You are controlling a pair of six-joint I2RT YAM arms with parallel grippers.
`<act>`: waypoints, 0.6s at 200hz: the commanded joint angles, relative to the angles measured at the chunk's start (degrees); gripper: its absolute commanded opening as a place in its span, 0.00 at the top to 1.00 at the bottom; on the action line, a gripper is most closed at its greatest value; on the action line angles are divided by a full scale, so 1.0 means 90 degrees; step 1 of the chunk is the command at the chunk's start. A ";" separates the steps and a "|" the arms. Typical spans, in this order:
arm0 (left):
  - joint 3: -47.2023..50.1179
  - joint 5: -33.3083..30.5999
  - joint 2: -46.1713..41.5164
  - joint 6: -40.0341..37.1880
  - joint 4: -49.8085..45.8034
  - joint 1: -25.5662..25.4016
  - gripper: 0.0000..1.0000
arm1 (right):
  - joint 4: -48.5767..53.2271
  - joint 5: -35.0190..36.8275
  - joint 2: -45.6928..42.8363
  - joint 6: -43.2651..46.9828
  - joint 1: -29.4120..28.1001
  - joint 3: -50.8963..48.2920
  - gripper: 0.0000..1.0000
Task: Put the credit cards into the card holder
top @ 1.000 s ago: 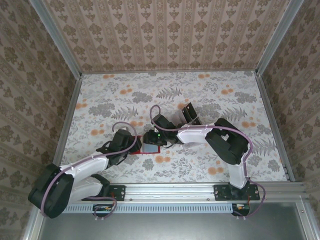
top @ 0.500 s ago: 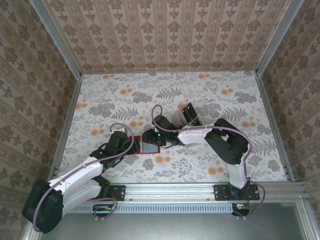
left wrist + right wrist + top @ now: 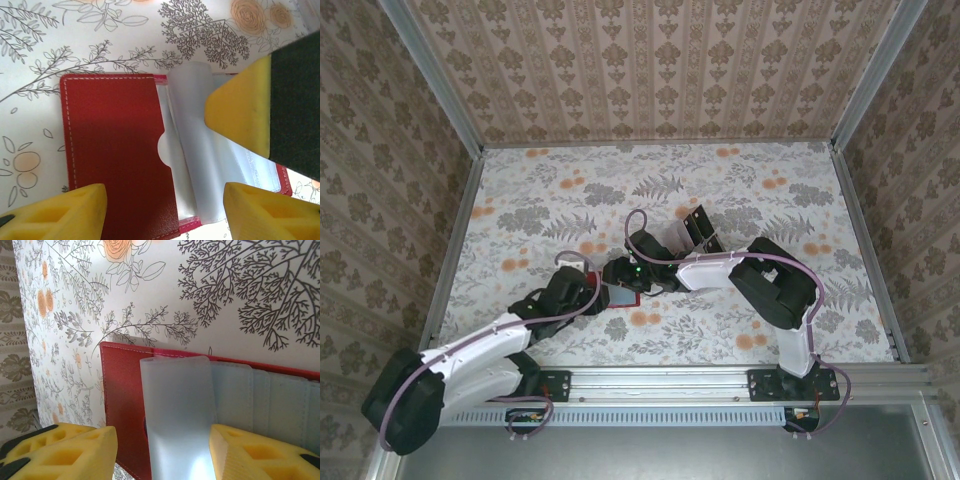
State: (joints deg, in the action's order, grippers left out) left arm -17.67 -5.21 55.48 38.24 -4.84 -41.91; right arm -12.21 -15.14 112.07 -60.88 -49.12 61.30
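- The wallet [image 3: 115, 150] lies open and flat on the flowered tabletop [image 3: 770, 180], close in front of both arms, red cover to one side and clear sleeves [image 3: 200, 170] fanned beside it.
- The left tool [image 3: 162, 192] hangs over the wallet with its jaws partly apart, one to each side, and has hold of nothing.
- The right tool [image 3: 161, 432] comes in from the other side, also partly open. One loose sleeve rises between its jaws, but they do not pinch it.
- In the left wrist view, one yellow pad [image 3: 240, 110] of the right tool sits over the sleeves. I cannot tell whether it touches them.
- The wallet looks light and soft, so it will probably slide or fold shut if pushed. Pinning the red cover near its stitched edge should steady it.
- The sleeves look thin, floppy and slick. A pocket is best lifted by its free edge, gently, since the film may crease or tear.
- What look like the cards [image 3: 698, 226] are dark and stand beyond the right arm, well apart from the wallet.
- They appear thin, stiff and glossy, so they should be taken by the long edges, not the faces.
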 commanded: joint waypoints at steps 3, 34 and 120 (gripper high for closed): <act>-0.0197 -0.0133 0.0220 -0.0164 0.0333 -0.0094 0.35 | 0.0175 -0.0037 0.0175 -0.0168 0.0023 -0.0202 0.46; -0.0309 -0.0290 0.0569 -0.0184 0.0439 -0.0163 0.35 | 0.0107 -0.0066 0.0193 -0.0229 0.0028 -0.0224 0.46; -0.0294 -0.0601 0.1354 -0.0100 0.0540 -0.0214 0.40 | 0.0087 0.0043 -0.0342 -0.0266 0.0117 -0.0476 0.45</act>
State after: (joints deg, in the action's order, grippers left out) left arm -19.70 -8.75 66.35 37.60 0.08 -43.48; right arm -14.52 -15.49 111.15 -62.81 -48.58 59.35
